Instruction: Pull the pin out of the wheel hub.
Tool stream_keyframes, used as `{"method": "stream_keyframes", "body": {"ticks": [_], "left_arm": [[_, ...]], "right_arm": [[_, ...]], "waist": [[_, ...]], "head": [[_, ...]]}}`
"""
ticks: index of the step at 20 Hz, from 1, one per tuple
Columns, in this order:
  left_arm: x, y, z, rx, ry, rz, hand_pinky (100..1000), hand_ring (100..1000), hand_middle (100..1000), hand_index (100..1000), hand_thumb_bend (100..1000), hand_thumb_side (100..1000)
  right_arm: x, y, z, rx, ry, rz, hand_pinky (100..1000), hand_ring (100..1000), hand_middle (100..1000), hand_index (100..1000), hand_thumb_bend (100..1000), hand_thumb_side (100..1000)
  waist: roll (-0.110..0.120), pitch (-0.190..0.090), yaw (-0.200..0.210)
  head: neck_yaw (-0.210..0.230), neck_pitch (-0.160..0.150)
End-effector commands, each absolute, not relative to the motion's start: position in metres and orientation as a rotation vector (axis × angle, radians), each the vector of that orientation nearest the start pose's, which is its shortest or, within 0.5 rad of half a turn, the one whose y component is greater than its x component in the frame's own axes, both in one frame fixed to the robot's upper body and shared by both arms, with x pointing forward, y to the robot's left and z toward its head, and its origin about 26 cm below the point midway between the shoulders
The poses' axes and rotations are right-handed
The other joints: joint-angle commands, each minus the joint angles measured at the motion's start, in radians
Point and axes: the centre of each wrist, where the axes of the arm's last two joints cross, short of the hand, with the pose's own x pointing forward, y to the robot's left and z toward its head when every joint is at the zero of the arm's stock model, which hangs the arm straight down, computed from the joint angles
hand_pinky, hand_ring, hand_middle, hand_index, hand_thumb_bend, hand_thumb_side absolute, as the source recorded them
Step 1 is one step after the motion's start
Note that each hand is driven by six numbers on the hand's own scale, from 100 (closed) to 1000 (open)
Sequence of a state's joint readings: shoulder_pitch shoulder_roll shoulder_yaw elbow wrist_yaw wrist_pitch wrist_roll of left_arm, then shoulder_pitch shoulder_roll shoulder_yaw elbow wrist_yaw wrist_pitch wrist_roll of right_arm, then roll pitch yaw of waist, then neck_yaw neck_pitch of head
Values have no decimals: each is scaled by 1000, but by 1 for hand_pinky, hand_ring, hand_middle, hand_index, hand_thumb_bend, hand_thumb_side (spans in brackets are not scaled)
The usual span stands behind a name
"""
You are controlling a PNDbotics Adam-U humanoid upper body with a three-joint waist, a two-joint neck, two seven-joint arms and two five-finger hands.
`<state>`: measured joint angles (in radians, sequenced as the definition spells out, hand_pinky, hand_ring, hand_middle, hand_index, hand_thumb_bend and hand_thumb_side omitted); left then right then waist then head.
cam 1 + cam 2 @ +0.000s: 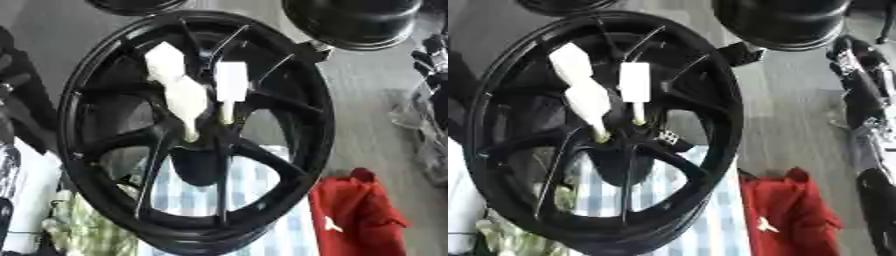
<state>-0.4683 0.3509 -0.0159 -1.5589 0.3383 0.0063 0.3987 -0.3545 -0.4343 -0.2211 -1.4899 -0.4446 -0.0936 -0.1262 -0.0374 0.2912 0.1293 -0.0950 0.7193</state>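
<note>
Pins [227,107], three white-handled ones, are sticking into the black wheel hub [199,150] at mid-scene, handles pointing far. They're looking light and rigid; gripping a handle [231,82] seems best. Robot hands are showing at the picture's edges, but whether they're open or closed can't be told.

a black spoked wheel hub [197,132] lies flat, filling the view. three white-handled pins [229,90], seemingly with yellowish tips, stick into its centre, side by side, slightly tilted.
</note>
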Motion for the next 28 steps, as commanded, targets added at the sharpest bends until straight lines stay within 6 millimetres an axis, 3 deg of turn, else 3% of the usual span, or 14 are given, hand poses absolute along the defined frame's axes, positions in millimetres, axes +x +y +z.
{"method": "stream_keyframes", "body": {"ticks": [1, 7, 12, 14, 15, 21, 28], "left_arm": [[377, 276, 168, 128, -2017, 227, 681, 849, 803, 773, 399, 689], [376, 276, 167, 129, -2016, 230, 680, 849, 804, 773, 399, 689], [376, 279, 165, 139, -2010, 234, 681, 850, 804, 773, 400, 689], [375, 280, 164, 145, -2007, 234, 681, 851, 805, 773, 400, 689], [375, 281, 164, 148, -2005, 232, 681, 852, 807, 775, 399, 689], [374, 285, 160, 167, -1994, 223, 681, 853, 809, 778, 400, 690], [373, 287, 156, 179, -1977, 205, 681, 854, 809, 777, 399, 692]], "right_arm": [[353, -381, 146, -128, -2034, -254, 924, 795, 794, 785, 306, 361], [354, -380, 149, -125, -2041, -248, 920, 798, 796, 787, 317, 354], [354, -374, 168, -117, -2083, -199, 920, 804, 803, 788, 342, 335], [354, -372, 179, -130, -2097, -150, 920, 805, 805, 790, 380, 358], [353, -372, 187, -141, -2102, -116, 919, 806, 807, 791, 351, 331], [352, -366, 233, -177, -2114, 85, 917, 810, 813, 793, 378, 320], [347, -351, 294, -261, -2073, 456, 909, 813, 810, 799, 422, 322]], "waist": [[1, -25, 0], [0, -25, 2], [-3, -32, -1], [-5, -36, -5], [-7, -39, -7], [-15, -50, -16], [-27, -63, -19]], "head": [[1, -3], [4, -2], [13, 4], [13, 7], [14, 9], [17, 21], [12, 37]]}}
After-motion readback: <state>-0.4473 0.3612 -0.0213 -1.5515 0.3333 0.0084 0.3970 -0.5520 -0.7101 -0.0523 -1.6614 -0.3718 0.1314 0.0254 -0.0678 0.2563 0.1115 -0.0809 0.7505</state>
